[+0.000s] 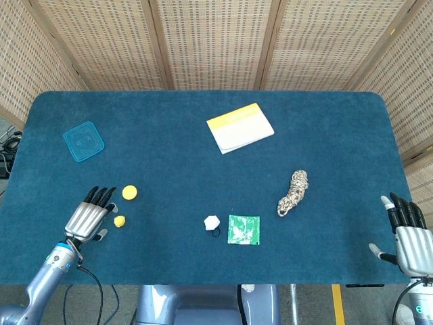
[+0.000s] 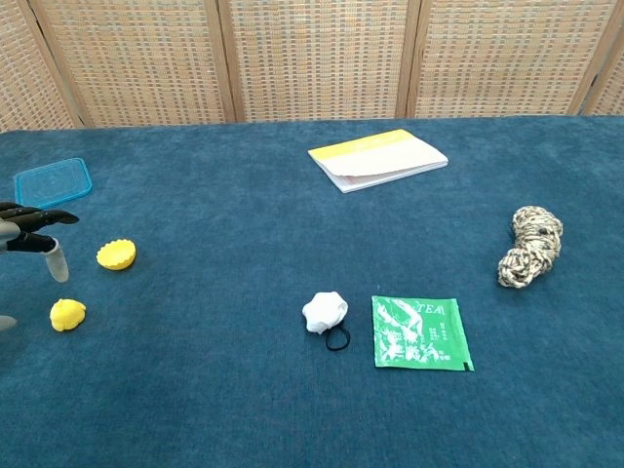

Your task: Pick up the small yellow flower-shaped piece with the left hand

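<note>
Two yellow pieces lie at the table's left front. The scalloped, flower-like one [image 1: 129, 192] [image 2: 116, 254] is further back; a smaller rounded yellow lump [image 1: 120, 221] [image 2: 67, 314] lies nearer the front edge. My left hand [image 1: 90, 215] [image 2: 29, 229] hovers just left of both, palm down, fingers apart and holding nothing; its dark fingertips [image 1: 103, 194] reach level with the scalloped piece. In the chest view only its fingers show at the left edge. My right hand [image 1: 408, 233] hovers open at the table's front right corner, far from the pieces.
On the blue cloth table [image 1: 169, 149] lie a blue square lid [image 1: 84, 141] at back left, a yellow-and-white booklet [image 1: 240, 127], a coil of rope [image 1: 293, 191], a white crumpled lump [image 1: 212, 223] with a black ring [image 2: 337, 339], and a green tea packet [image 1: 243, 229].
</note>
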`<state>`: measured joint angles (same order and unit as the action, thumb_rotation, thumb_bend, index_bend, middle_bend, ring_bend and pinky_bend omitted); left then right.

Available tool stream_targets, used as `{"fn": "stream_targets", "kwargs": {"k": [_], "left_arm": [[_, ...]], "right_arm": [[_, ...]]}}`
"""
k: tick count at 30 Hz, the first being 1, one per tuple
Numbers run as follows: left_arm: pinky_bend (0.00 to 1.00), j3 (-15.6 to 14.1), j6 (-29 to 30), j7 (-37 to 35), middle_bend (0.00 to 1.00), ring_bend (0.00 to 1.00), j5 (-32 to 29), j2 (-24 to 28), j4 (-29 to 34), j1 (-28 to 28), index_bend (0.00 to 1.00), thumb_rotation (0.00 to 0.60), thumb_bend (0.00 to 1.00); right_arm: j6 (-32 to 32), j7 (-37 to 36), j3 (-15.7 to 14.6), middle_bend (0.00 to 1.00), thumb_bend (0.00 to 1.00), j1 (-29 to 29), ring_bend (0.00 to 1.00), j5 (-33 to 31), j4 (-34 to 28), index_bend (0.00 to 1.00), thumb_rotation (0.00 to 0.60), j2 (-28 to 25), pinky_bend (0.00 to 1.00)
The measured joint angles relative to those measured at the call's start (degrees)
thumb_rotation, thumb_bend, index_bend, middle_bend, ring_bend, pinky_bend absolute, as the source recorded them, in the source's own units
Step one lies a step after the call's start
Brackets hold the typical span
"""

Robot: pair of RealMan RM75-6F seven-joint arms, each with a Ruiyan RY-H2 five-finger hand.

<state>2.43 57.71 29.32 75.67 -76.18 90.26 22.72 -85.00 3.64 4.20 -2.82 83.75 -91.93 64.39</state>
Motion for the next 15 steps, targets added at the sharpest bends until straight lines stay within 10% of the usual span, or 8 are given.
{"fn": "stream_targets", "kwargs": {"k": [15], "left_arm": [[0.0,-0.73,-2.49,2.12,0.0,0.0,-3.84,-3.65,-3.54,2.54,0.35,0.6,0.28]], "right_arm": [[0.05,-2.75,0.46,0.0,0.0,0.06,0.0,-0.56,0.38,0.0,0.6,-0.63,0.0]]}}
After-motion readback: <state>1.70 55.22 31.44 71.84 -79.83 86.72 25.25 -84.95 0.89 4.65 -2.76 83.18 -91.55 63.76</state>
